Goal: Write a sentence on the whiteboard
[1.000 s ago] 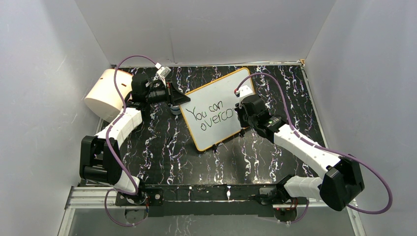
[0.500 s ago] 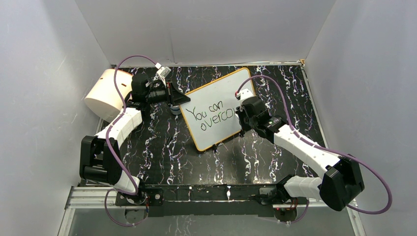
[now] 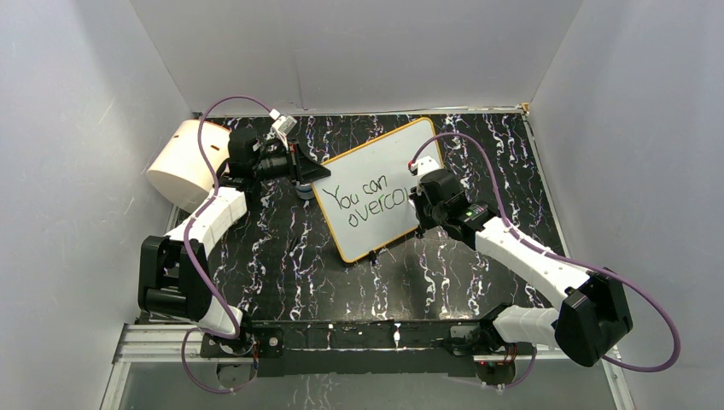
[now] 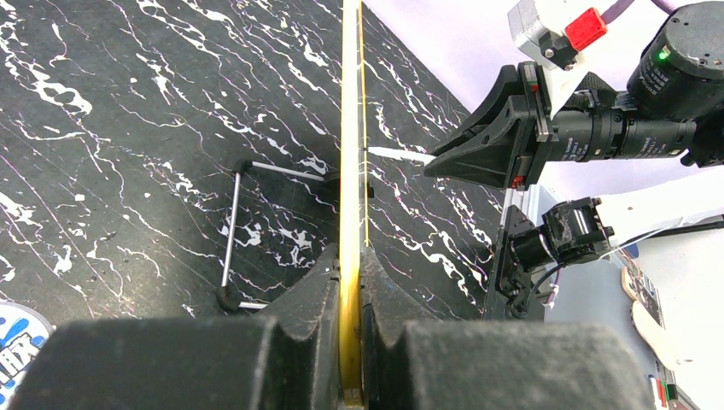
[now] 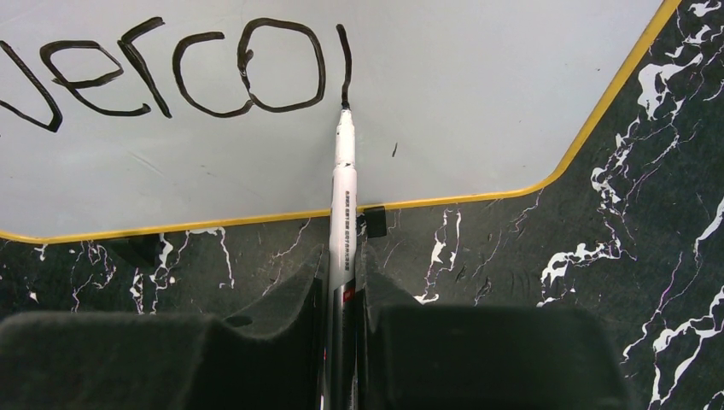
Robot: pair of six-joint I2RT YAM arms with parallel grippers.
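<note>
The sentence (image 5: 171, 68) reads "You can overco" so far on the whiteboard (image 3: 384, 158), which is propped up near the desk's (image 3: 282, 256) far edge. The right gripper (image 5: 341, 290) pinches a marker (image 5: 344, 196) with its tip on the board. The left gripper (image 4: 350, 282) clamps the yellow rim. A cream cylinder (image 3: 183, 162) fills the far-left corner.

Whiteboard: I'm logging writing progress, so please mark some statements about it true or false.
1. The right gripper is shut on the marker, whose tip touches the whiteboard. True.
2. The sentence is finished. False: it reads "You can overco" plus one stroke.
3. The left gripper clamps the whiteboard's yellow rim. True.
4. The cream cylinder touches the whiteboard. False: it sits apart, at the far left.
</note>
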